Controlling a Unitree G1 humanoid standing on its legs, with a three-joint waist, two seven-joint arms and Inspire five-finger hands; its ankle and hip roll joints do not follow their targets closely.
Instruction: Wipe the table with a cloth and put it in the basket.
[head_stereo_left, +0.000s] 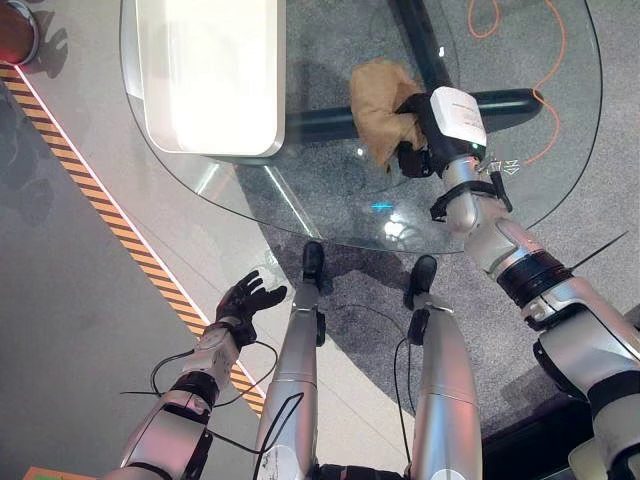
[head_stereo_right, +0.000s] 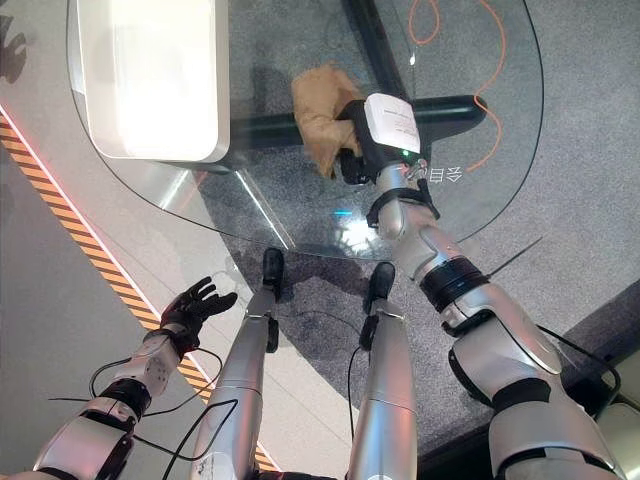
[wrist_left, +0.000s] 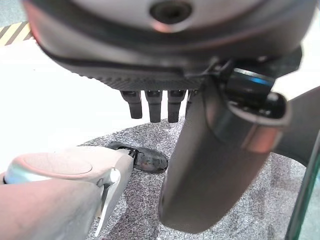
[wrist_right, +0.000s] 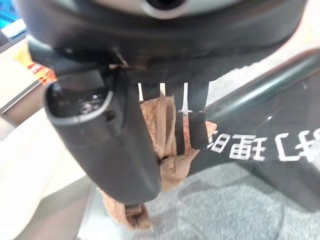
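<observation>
Basket: well, the white basket (head_stereo_left: 210, 80) sits on the glass table (head_stereo_left: 330, 215), on its left part, with a rounded rim and pale walls. Its inside is washed out by glare, so I cannot tell what lies in it. It stands well apart from the cloth.

Cloth: a tan, crumpled cloth (head_stereo_left: 378, 105) lies on the glass near the middle of the table, to the right of the basket. The table's dark base bars show through the glass under it. In the right wrist view the cloth (wrist_right: 162, 135) bunches up between the thumb and the fingers.

Right hand: the right hand (head_stereo_left: 420, 130) reaches over the table from the right, palm down on the right edge of the cloth. Fingers (wrist_right: 197, 130) and thumb are closed on the cloth, pinching a fold of it. The arm stretches forward across the near rim of the glass.

Left hand: the left hand (head_stereo_left: 248, 297) hangs low beside the table's near left edge, over the pale floor, away from cloth and basket. Its fingers (wrist_left: 152, 105) are spread and loose, holding nothing.

Floor: a striped yellow-and-black tape (head_stereo_left: 110, 215) runs along the floor on the left. An orange cord (head_stereo_left: 545, 90) loops on the grey carpet, seen through the glass on the right.
</observation>
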